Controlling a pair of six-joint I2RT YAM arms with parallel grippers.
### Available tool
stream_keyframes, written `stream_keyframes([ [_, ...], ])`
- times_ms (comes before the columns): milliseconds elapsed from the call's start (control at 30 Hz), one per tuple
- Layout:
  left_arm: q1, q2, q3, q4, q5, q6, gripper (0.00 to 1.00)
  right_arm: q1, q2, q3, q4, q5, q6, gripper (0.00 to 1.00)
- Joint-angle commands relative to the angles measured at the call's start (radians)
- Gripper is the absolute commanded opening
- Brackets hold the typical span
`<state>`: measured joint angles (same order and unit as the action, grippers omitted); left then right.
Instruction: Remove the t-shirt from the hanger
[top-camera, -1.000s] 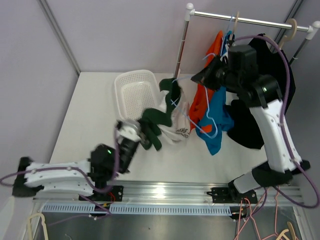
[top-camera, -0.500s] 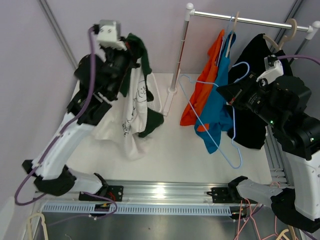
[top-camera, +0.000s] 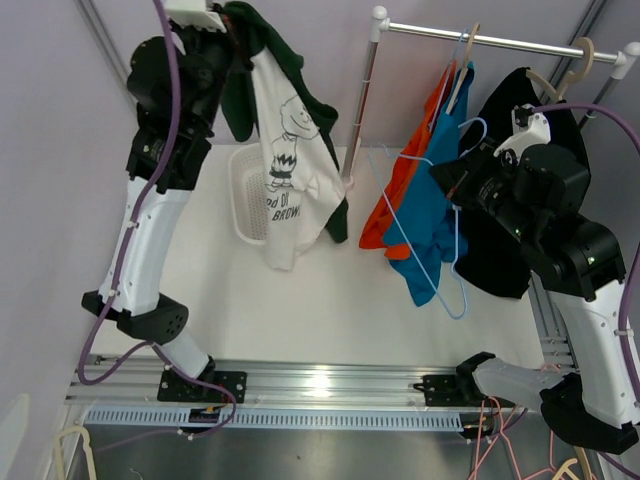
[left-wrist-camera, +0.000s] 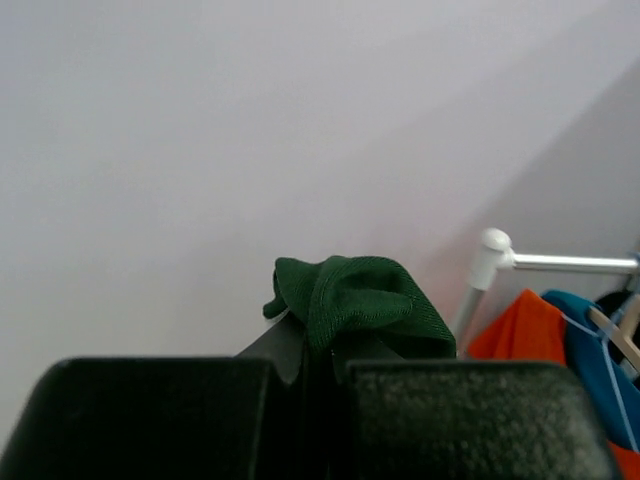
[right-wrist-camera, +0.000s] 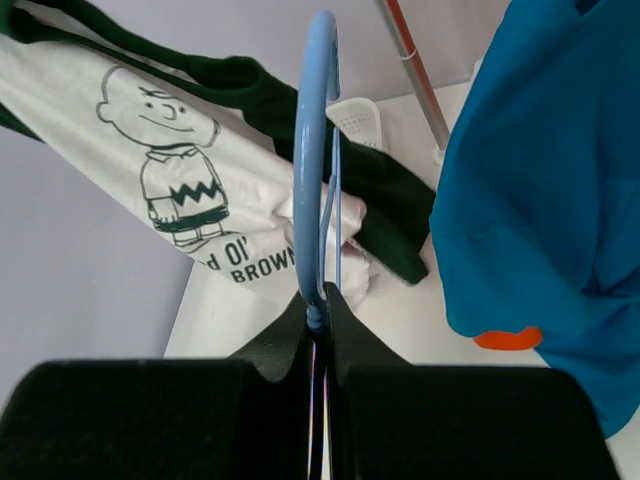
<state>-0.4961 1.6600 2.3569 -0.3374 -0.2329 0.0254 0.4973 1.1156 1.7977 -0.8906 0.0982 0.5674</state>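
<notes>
- The t-shirt (top-camera: 290, 150), white with dark green sleeves and a cartoon boy printed on the front, hangs in the air at the upper left of the top view. It is off the hanger (right-wrist-camera: 312, 150) and well apart from it.
- The left fingers (left-wrist-camera: 283, 350) are closed on a bunched fold of the shirt's green fabric. The left wrist view shows that fold sticking up just above them, against the pale wall.
- The left arm is raised high at the left edge of the top view. The shirt's hem hangs in front of a white basket (top-camera: 248, 185) that stands on the surface (top-camera: 330, 290).
- The right fingers (right-wrist-camera: 280, 345) are clamped shut on the light blue hanger, just below its hook. The hook stands upright in the middle of the right wrist view.
- In the top view the bare hanger hangs down at centre right, in front of the blue shirt (top-camera: 435, 225).
- A clothes rail (top-camera: 500, 40) runs across the upper right. An orange shirt (top-camera: 395, 190), the blue shirt and a black garment (top-camera: 500, 260) hang from it, side by side.
</notes>
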Motion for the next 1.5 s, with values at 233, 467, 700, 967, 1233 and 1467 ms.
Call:
stream_keyframes([
  [233, 0.188, 0.036, 0.169, 0.150, 0.133, -0.113, 0.00, 0.003, -0.013, -0.015, 0.145, 0.133, -0.060, 0.00],
  [467, 0.281, 0.102, 0.208, 0.155, 0.199, -0.209, 0.01, 0.000, 0.030, 0.031, 0.157, 0.156, -0.080, 0.00],
  [700, 0.291, 0.012, -0.362, 0.277, 0.211, -0.317, 0.01, -0.014, 0.059, 0.015, 0.209, 0.158, -0.083, 0.00],
  [967, 0.202, -0.078, -0.826, 0.423, 0.143, -0.415, 0.01, -0.063, 0.234, 0.172, 0.231, 0.123, -0.168, 0.00],
  [1233, 0.185, 0.181, -0.729, -0.099, 0.029, -0.646, 0.01, -0.080, 0.458, 0.355, 0.295, 0.268, -0.221, 0.00],
  [1467, 0.244, 0.314, -0.814, -0.071, 0.222, -0.752, 0.01, -0.108, 0.668, 0.558, 0.340, 0.236, -0.294, 0.00],
])
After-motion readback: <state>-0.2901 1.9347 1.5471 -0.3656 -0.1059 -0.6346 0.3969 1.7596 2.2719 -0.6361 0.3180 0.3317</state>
